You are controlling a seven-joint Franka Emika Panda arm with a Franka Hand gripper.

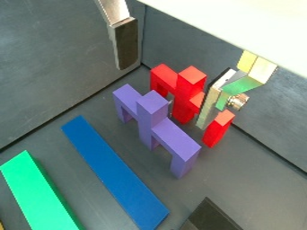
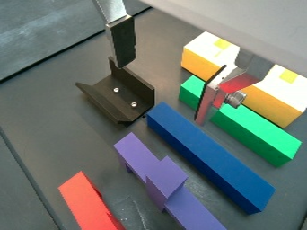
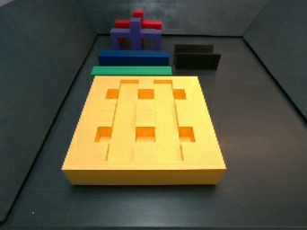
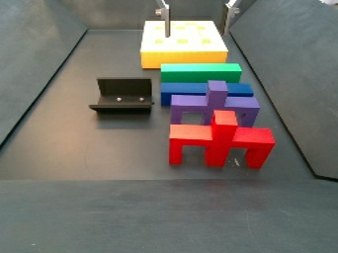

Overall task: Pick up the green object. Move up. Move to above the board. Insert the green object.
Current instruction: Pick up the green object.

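The green object (image 4: 201, 71) is a flat green bar lying on the floor against the near edge of the orange-yellow board (image 4: 185, 42). Both show in the other side view, the bar (image 3: 132, 68) and the board (image 3: 150, 121). My gripper (image 4: 199, 8) is open and empty, high above the blue and purple pieces at the frame's top edge. In the wrist views its fingers (image 2: 121, 40) stand wide apart over the blue and purple pieces. The green bar also shows in a wrist view (image 1: 36, 193).
A dark blue bar (image 4: 199, 86) lies beside the green bar. A purple piece (image 4: 211, 102) and a red piece (image 4: 218, 138) follow in the same row. The fixture (image 4: 122, 96) stands apart from the row. Grey walls enclose the floor.
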